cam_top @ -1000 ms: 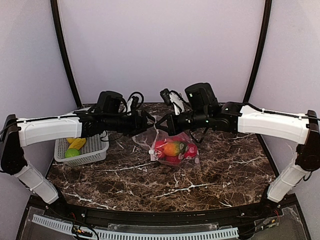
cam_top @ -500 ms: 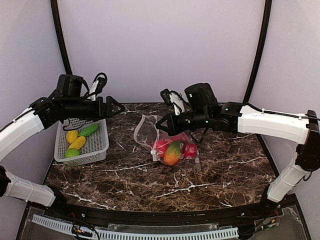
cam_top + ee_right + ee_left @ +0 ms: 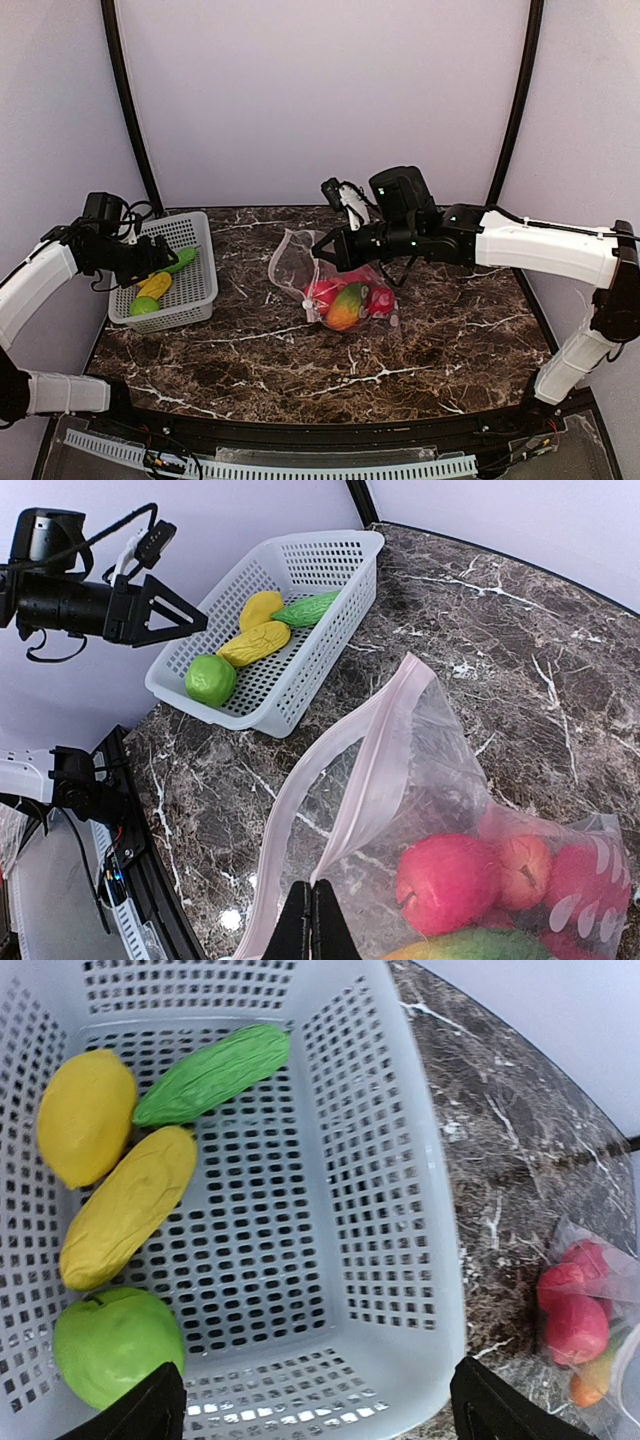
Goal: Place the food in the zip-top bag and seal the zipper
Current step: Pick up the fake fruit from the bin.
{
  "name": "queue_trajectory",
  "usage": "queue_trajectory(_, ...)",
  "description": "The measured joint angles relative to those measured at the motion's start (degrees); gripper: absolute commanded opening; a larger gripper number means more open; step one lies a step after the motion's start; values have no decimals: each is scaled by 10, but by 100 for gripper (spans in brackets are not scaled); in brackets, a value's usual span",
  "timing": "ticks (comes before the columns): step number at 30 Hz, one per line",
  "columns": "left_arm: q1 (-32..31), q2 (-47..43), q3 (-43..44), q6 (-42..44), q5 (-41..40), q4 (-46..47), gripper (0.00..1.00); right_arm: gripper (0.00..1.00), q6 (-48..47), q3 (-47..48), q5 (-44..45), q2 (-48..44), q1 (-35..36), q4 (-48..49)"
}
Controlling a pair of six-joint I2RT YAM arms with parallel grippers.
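Right jaws pinch shut on the zip-top bag (image 3: 450, 770) at its pink zipper (image 3: 370, 760), lifting the mouth open for loading; some food (image 3: 445, 880) already lies inside. Left jaws, spread wide and empty, hover over the basket (image 3: 445, 1290) on the surface (image 3: 400, 350), positioned for another piece

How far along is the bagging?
Done: red pieces and an orange-green one sit inside the zip-top bag. In hand: the right end effector is shut on the bag's pink zipper strip, holding the mouth up; the left end effector hovers open over the basket. Left: two yellow pieces, a green vegetable and a green apple there, then sealing.
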Motion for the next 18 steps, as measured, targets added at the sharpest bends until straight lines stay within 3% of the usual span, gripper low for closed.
queue_trajectory(9,57,-21,-79,-14,-96,-4,96,0,-2,0,3,0,0,0)
queue_trajectory(18,68,-5,-107,-16,-145,8,95,0,-2,0,5,0,0,0)
